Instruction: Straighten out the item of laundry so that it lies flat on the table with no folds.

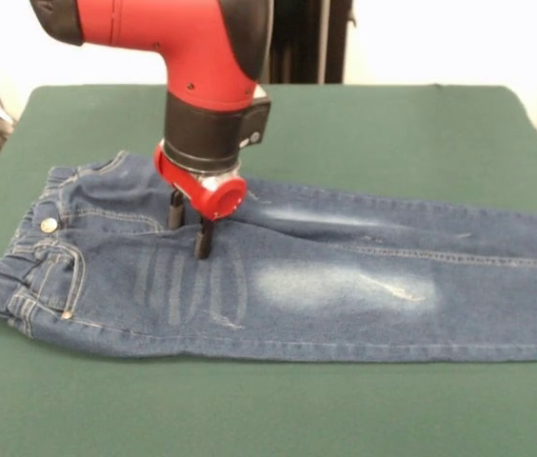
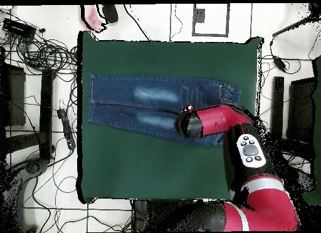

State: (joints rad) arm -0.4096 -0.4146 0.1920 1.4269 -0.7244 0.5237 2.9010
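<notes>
Jeans [image 1: 345, 286] of blue denim lie stretched out lengthwise across the middle of the green table [image 1: 392, 124], with the elastic waistband, a metal button [image 1: 49, 225] and a stitched pocket at the left end in the front view and the two legs running off toward the right edge. Faded whitish patches mark the thighs, the larger one on the nearer leg, and the cloth looks mostly flat, with some bunching at the waistband. Directly above the upper thigh area, close to the crotch seam, the gripper [image 1: 189, 228] points straight down; its two dark fingers [image 1: 203, 239] stand slightly apart with nothing between them, their tips at or just above the denim, and contact cannot be judged. The red and black arm [image 1: 207, 57] rises from it toward the top of the front view. In the overhead view a pinkish object and a dark one show just past the table's far edge, well apart from the jeans.
</notes>
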